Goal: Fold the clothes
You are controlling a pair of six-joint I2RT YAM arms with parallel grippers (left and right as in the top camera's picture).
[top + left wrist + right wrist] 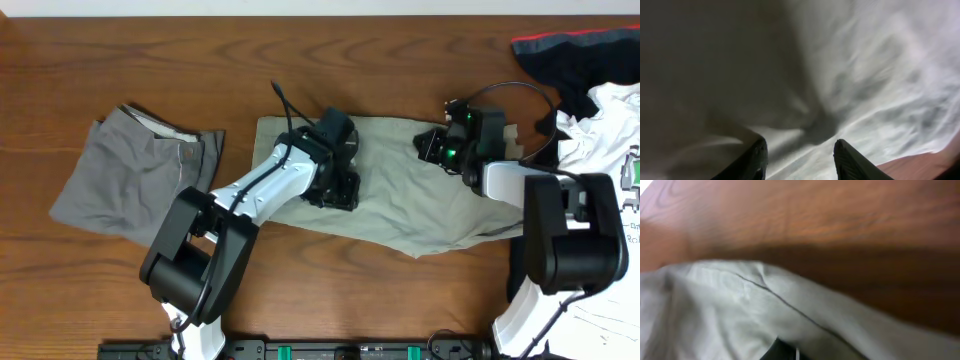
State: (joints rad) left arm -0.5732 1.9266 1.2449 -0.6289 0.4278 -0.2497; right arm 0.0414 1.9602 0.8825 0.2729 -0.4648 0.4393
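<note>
The pale khaki shorts (420, 205) lie spread across the middle of the table. My left gripper (338, 188) hangs low over their left half. In the left wrist view its fingers (800, 143) stand apart, open, above flat khaki cloth (875, 75) with nothing between them. At the upper right edge of the shorts my right gripper (430, 145) is shut on them. The right wrist view shows khaki cloth (740, 305) with a dark seam bunched over that gripper (790, 352), hiding most of its fingers.
Folded darker grey shorts (130, 175) lie at the left. A white printed T-shirt (600, 125) and a black red-trimmed garment (575, 50) are heaped at the right edge. Bare wooden table (380, 60) runs behind the khaki shorts.
</note>
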